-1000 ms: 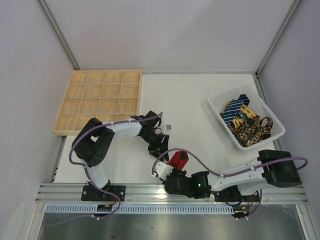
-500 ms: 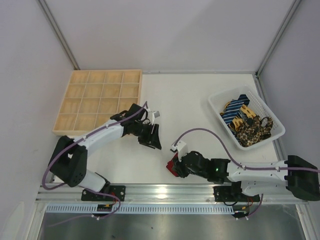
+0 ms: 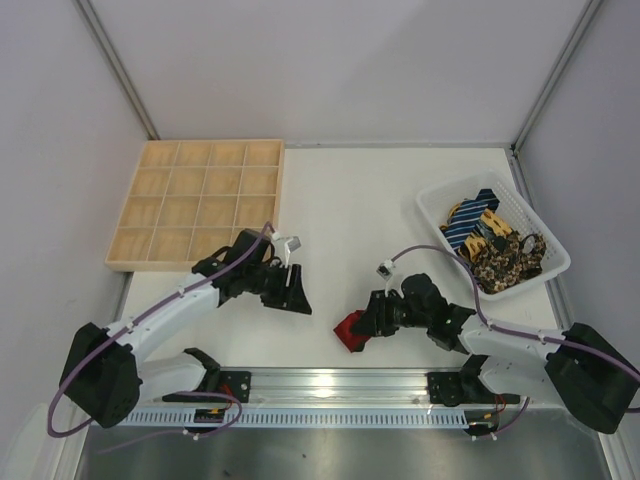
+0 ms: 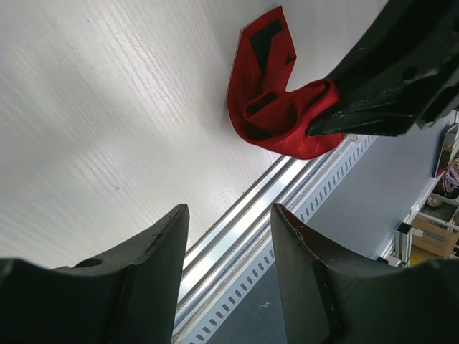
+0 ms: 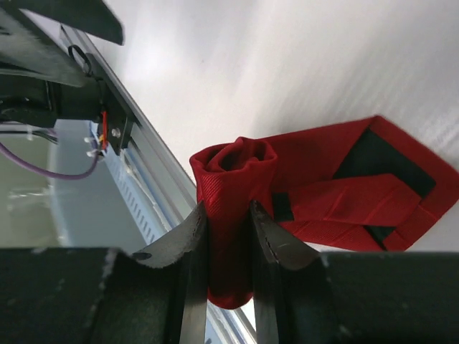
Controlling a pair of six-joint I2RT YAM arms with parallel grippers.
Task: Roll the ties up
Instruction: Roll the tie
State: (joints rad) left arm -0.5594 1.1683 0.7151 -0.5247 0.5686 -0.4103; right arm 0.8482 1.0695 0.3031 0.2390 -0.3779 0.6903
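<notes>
Room: pale grey walls on three sides with metal corner posts; grey floor beyond the near edge.
Counter (image 3: 360,200): white, faintly grained in the wrist views; a ribbed aluminium rail (image 3: 340,385) runs along its near edge, where both arm bases are bolted.
Wooden tray (image 3: 200,203): at the far left corner of the counter, divided into a grid of square compartments, nothing seen in them.
White basket (image 3: 440,200): at the right side, slatted walls, set at an angle.
Ties in basket (image 3: 495,245): a loose heap, one navy with pale stripes, mustard yellow pieces, brown-black speckled ones.
Writing: none that can be read in any view.
Red tie (image 3: 351,328): on the counter near the rail, between the two arms; one part wound into a small roll standing on end, the rest lying flat and folded beside it, dark lining showing.
Right pincer (image 3: 366,322): narrow, its two black fingers (image 5: 195,236) pressed on opposite sides of the red roll, holding it.
Right arm: stretched low across the counter from its base towards the left, purple cable (image 3: 430,252) looping above it.
Left pincer (image 3: 297,296): fingers (image 4: 154,244) parted, nothing between them, apart from the red tie and pointing towards it.
Left arm: reaching low and forward to the right from its base, wrist just near the wooden tray's front corner.
</notes>
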